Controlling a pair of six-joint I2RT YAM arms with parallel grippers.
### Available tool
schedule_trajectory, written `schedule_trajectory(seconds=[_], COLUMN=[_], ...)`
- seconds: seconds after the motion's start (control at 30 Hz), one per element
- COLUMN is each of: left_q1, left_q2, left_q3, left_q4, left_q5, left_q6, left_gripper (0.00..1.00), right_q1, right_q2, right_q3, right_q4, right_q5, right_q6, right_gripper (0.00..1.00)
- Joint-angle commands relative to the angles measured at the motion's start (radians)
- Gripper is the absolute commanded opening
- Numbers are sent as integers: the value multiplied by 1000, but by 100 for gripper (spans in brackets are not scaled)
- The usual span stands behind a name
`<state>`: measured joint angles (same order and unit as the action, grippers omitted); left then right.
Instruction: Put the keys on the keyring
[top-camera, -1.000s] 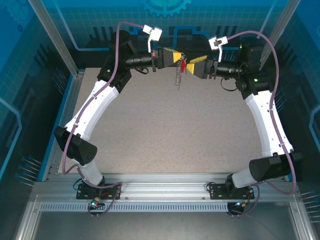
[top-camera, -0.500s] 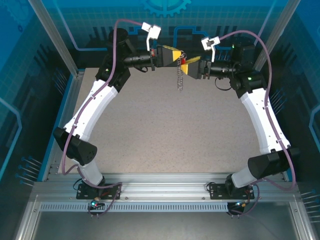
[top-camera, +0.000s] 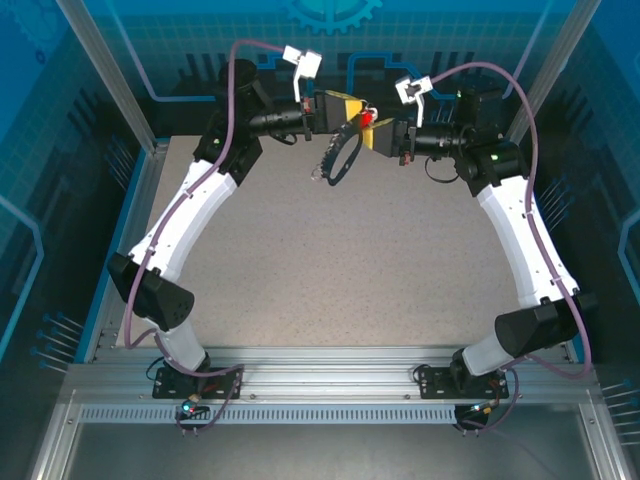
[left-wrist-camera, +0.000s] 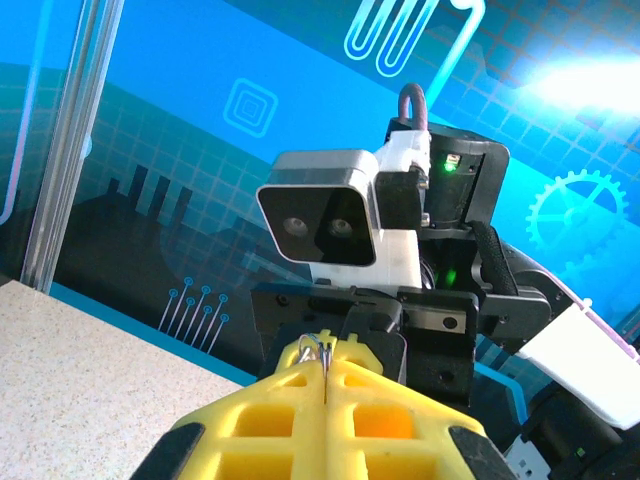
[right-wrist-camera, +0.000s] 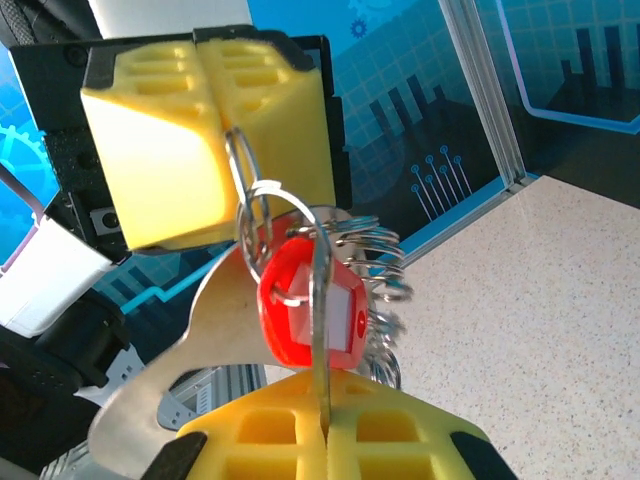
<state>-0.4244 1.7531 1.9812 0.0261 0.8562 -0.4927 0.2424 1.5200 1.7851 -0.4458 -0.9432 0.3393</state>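
Observation:
High over the table's far side, my left gripper (top-camera: 352, 107) and right gripper (top-camera: 370, 127) meet tip to tip. The key (top-camera: 366, 119) shows its red head between them. In the right wrist view the red key (right-wrist-camera: 300, 315) hangs on a small ring just above my right gripper (right-wrist-camera: 325, 415), which is shut on a thin silver wire ring (right-wrist-camera: 320, 300). The left gripper's yellow fingers (right-wrist-camera: 200, 120) pinch another ring from above. My left gripper (left-wrist-camera: 325, 362) is shut on a wire loop (left-wrist-camera: 314, 348). The dark keyring (top-camera: 343, 152) slants down-left beneath them, its silver rings (top-camera: 322, 172) at the low end.
The speckled table (top-camera: 340, 270) lies below the grippers, with aluminium posts (top-camera: 110, 80) and blue walls around it. The right arm's wrist camera (left-wrist-camera: 325, 225) faces my left gripper at close range. A blurred grey part of the keyring (right-wrist-camera: 170, 370) hangs left of the right fingers.
The right gripper has closed on a wire ring. The keyring, which hung straight down, has swung up and to the left. The right gripper shifted slightly left.

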Motion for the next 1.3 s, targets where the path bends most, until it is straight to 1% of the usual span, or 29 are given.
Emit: schedule_trajectory(seconds=[0.0,0.1,0.4,0.57,0.6,0.63,0.67,0.7,0.73,0.77,0.9,1.0,1.13,1.27], left_q1=[0,-1,-2,-2,-2,-2,-2,-1,-2,-2,-2,-2,-2,-1], left_q2=[-35,-35,-35,-33,-32,-31,-31,-32,-32,-32,-32,-33,-27,-30], left_q3=[-11,-18,-31,-34,-36,-36,-36,-38,-39,-41,-51,-54,-68,-90], left_q4=[96,111,136,145,147,147,146,147,150,153,176,185,224,269], left_q5=[-16,-21,-23,-29,-32,-34,-37,-39,-42,-43,-46,-45,-50,-66], left_q6=[-40,-47,-62,-66,-67,-69,-70,-69,-70,-73,-89,-97,-128,-163], left_gripper=[0,0,0,0,0,0,0,0,0,0,0,0,0,0], right_q1=[11,27,111,102,89,70,52,29,8,-16,-105,-141,-143,-128], right_q2=[-27,-19,47,42,31,15,1,-23,-51,-73,-179,-222,-223,-191], right_q3=[-23,-15,75,81,68,51,32,3,-29,-59,-189,-235,-212,-169], right_q4=[-4,-1,-86,-117,-115,-111,-105,-94,-82,-66,45,159,279,407], right_q5=[7,7,22,44,44,41,36,29,29,29,33,77,158,204], right_q6=[-4,-3,-57,-71,-64,-52,-44,-33,-19,-4,87,188,294,401], right_gripper=[0,0,0,0,6,21,32,41,46,47,48,48,47,44])
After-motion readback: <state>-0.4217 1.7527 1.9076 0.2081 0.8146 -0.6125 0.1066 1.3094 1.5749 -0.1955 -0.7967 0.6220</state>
